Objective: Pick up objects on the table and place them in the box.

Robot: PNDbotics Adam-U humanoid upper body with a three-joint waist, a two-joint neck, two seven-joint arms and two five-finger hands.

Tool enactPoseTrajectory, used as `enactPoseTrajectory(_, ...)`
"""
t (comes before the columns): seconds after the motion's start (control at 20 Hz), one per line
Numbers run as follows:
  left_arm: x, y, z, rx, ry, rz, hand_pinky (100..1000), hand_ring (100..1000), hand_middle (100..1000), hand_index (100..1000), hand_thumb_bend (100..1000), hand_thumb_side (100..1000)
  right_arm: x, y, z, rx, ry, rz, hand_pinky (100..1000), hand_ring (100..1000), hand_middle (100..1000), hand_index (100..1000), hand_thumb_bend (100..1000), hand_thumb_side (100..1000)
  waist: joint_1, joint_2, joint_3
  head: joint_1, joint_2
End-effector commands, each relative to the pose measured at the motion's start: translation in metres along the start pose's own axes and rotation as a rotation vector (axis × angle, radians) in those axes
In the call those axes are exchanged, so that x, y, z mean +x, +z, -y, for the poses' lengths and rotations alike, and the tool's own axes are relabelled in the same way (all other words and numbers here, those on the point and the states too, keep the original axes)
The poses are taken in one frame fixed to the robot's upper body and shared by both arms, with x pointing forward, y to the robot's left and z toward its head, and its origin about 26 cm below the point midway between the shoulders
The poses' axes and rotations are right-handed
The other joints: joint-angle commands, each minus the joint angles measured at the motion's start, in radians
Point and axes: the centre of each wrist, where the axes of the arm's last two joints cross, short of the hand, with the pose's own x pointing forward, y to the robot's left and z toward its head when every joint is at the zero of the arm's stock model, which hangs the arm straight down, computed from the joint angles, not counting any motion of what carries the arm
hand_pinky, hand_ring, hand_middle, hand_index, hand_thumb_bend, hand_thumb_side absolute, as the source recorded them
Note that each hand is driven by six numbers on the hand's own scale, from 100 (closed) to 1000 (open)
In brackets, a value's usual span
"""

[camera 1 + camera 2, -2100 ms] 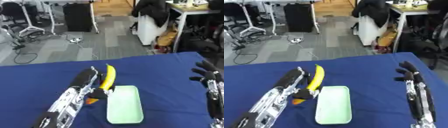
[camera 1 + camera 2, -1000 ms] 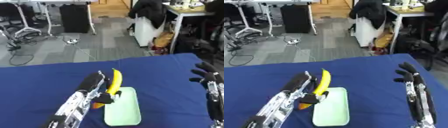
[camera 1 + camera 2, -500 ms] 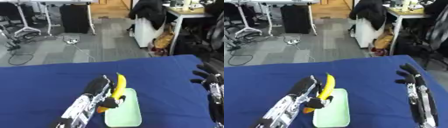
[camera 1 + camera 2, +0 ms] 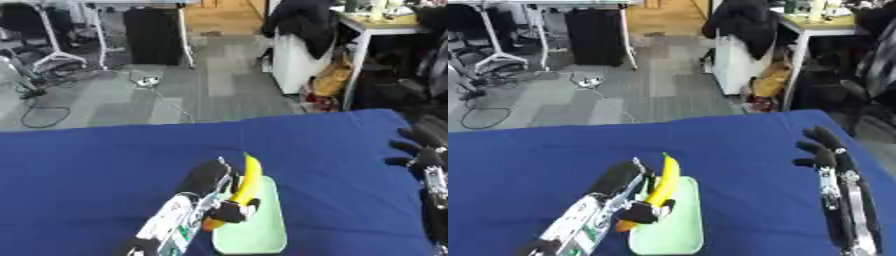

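Observation:
My left hand [image 4: 208, 189] is shut on a yellow banana [image 4: 248, 182] and holds it upright over the left side of a pale green tray [image 4: 258, 225] lying on the blue table. The banana's tip points away from me; its lower end sticks out below my thumb. An orange bit shows under the hand. My right hand [image 4: 831, 159] stands open at the right side, fingers pointing left, well clear of the tray.
The blue tablecloth [image 4: 96, 160] covers the whole table. Beyond its far edge lie a grey carpet floor, cables, a black cabinet [image 4: 153, 35] and a white desk with dark clothing [image 4: 302, 25].
My left hand has carried the banana to the right, from beside the tray to over its left part. The camera has shifted a little. The right hand has stayed put.

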Motion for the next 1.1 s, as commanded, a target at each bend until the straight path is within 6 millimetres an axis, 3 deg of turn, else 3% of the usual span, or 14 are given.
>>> enactPoseTrajectory(0.05, 0.007, -0.006, -0.008, 0.026, -0.022, 0.025, 366, 172, 213, 374, 176, 426, 0.008, -0.008, 0.0, 0.001, -0.007, 0.039, 652, 783, 818, 925, 100, 877, -0.004, -0.01, -0.002, 0.011, -0.015)
enactPoseTrajectory(0.7, 0.009, -0.008, 0.007, 0.005, -0.045, 0.026, 371, 181, 224, 384, 185, 433, 0.01, -0.009, -0.001, 0.007, -0.011, 0.045, 652, 783, 818, 925, 100, 876, -0.002, -0.001, -0.009, 0.015, -0.018)
enactPoseTrajectory(1.0, 0.01, -0.01, 0.01, 0.013, -0.049, 0.029, 416, 256, 298, 451, 275, 523, 0.01, -0.009, -0.002, 0.011, -0.013, 0.047, 652, 783, 818, 925, 100, 876, -0.001, 0.001, -0.014, 0.017, -0.02)
enactPoseTrajectory(1.1, 0.011, -0.011, 0.011, 0.017, -0.049, 0.029, 450, 304, 334, 472, 335, 590, 0.01, -0.009, -0.002, 0.012, -0.014, 0.047, 652, 783, 818, 925, 100, 876, -0.001, 0.003, -0.016, 0.016, -0.022)
